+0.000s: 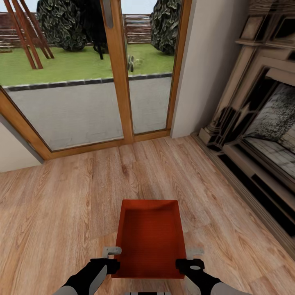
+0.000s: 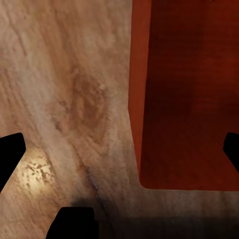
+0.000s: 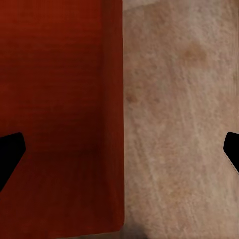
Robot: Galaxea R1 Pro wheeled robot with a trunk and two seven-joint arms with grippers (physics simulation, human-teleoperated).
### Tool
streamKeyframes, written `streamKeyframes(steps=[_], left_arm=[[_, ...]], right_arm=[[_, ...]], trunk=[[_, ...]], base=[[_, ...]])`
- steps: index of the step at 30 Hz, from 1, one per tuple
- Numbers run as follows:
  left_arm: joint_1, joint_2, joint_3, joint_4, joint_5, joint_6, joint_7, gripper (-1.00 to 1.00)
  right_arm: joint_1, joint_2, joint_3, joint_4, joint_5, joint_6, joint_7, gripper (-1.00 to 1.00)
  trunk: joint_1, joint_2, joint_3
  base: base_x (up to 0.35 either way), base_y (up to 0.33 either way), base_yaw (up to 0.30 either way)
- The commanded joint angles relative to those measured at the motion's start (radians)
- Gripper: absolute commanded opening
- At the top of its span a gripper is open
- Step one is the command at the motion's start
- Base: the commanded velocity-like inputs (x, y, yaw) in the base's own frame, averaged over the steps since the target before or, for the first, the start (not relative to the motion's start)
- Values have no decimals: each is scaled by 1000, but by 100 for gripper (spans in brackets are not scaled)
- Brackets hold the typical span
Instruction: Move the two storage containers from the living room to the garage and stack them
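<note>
Both grippers sit at the near edge of the head view, the left gripper point(image 1: 110, 259) against the left wall of a storage container point(image 1: 149, 239) and the right gripper point(image 1: 192, 260) against its right wall, near the bin's near corners. Each wrist view shows a wall of the orange-red bin running between two widely spread dark fingertips point(image 2: 11, 154), one finger inside and one outside, so both sets of jaws stand apart astride a wall; whether they press on it firmly enough to carry the bin I cannot tell. The container lies open-top, long axis pointing away, over the light wood plank floor point(image 1: 61, 196) of the living room, straight ahead of the robot. Farther off is a wooden-framed glass door point(image 1: 119, 73) onto a paved strip and lawn, and to the right a fireplace point(image 1: 262, 123). By my judgement the task is at an early stage: one bin is in hand or about to be, the robot is in the living room, and the carry to the garage, the setting down on concrete, fetching the other bin and the stacking all remain.
</note>
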Motion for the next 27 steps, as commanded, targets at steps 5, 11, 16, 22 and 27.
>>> streamKeyframes(steps=[5, 11, 16, 22, 27], left_arm=[[-1, 2, -8, -39, 9, 13, 8, 100], [-34, -3, -6, -53, 13, 7, 6, 100], [-61, -9, -6, -44, 14, 4, -2, 100], [-103, -8, -7, 11, 11, 1, -4, 100], [-114, -7, -7, 21, 9, 0, -5, 100]], right_arm=[[-14, 0, 8, 0, -11, -3, -3, 100], [-46, 0, 8, 0, -1, 4, -3, 100], [-62, 0, 8, 0, 4, 12, -3, 100], [-69, 0, 8, 0, 6, 14, -3, 100], [-92, 1, 8, 1, 7, 15, -1, 100]], trunk=[[0, 0, -1], [0, 0, -1], [0, 0, -1], [0, 0, -1], [0, 0, -1]], base=[[0, 0, 0], [0, 0, 0], [0, 0, 0], [0, 0, 0], [0, 0, 0]])
